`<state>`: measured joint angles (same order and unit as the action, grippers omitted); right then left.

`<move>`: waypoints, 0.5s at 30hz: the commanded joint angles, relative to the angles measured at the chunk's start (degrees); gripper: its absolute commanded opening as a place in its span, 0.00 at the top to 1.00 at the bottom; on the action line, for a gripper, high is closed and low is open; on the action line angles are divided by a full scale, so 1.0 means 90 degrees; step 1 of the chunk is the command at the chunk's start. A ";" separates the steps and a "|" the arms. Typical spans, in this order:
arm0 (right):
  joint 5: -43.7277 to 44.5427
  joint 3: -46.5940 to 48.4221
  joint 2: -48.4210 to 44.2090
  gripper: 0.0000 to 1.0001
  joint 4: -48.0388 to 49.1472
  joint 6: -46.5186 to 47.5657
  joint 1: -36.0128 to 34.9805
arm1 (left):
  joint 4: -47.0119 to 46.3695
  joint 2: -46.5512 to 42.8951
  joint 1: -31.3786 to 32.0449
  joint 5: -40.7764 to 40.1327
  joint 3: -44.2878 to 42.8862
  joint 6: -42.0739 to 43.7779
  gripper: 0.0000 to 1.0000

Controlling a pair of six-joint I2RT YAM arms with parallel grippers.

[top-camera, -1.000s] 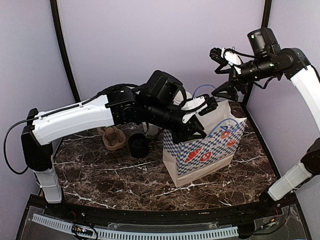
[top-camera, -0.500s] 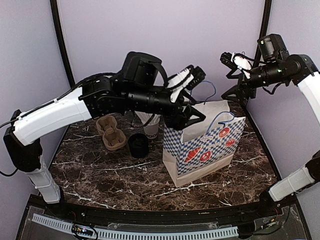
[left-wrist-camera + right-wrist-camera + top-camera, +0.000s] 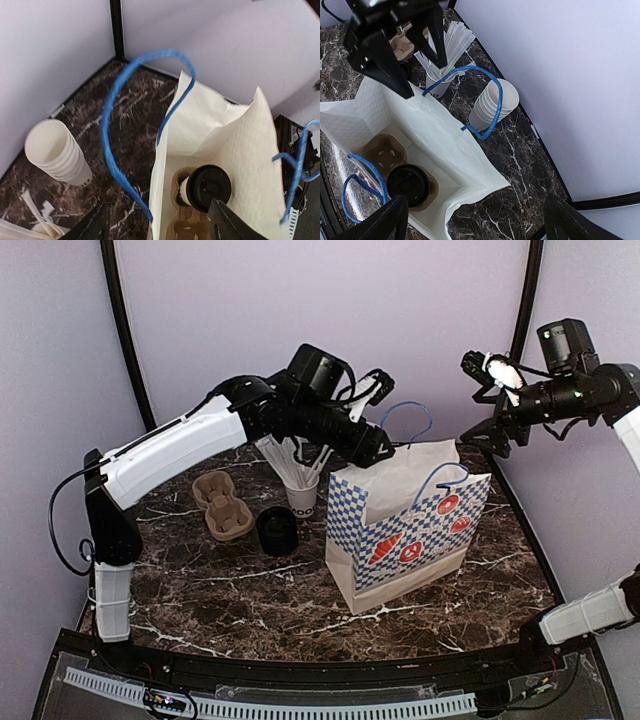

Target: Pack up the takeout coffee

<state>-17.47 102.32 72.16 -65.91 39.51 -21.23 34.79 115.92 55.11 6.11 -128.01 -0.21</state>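
The takeout coffee, a white cup with a black lid (image 3: 206,187), stands in a brown pulp carrier (image 3: 187,227) on the floor of the open checked paper bag (image 3: 410,530). It also shows in the right wrist view (image 3: 409,186). In the top view the bag hides it. My left gripper (image 3: 383,415) is open and empty, above the bag's back left corner by its blue handle (image 3: 112,125). In its wrist view the left gripper (image 3: 160,225) hangs over the bag's mouth. My right gripper (image 3: 475,400) is open and empty, high above and to the right of the bag.
A white cup of straws (image 3: 300,490), a second brown carrier (image 3: 225,505) and a black round thing (image 3: 277,530) stand left of the bag. A stack of white cups (image 3: 492,102) stands behind it near the back wall. The bag's near handle (image 3: 450,480) stands up.
My left gripper has drawn back to the left. My right gripper has moved right and away from the bag's top edge.
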 commanded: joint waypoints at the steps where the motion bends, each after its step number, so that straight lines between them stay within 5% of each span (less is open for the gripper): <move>1: 0.0165 -0.0167 -0.0180 0.05 0.0278 -0.0083 0.0090 | 0.0721 0.0150 -0.0093 0.0303 -0.0287 -0.0341 0.31; 5: 0.0156 -0.0262 -0.0261 0.05 0.0311 -0.0109 0.0166 | 0.0744 0.0321 -0.0155 0.0493 -0.0293 -0.0327 0.44; 10: 0.0171 -0.0309 -0.0304 0.06 0.0351 -0.0112 0.0248 | 0.0703 0.0441 -0.0176 0.0605 -0.0313 -0.0211 0.88; 15: 0.0306 -0.0361 -0.0354 0.07 0.0432 -0.0116 0.0315 | 0.0923 0.0391 -0.0145 0.0560 -0.0569 0.0058 1.00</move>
<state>-16.21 99.92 70.06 -65.28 39.11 -19.16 40.97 121.08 53.74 10.55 -129.91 -1.93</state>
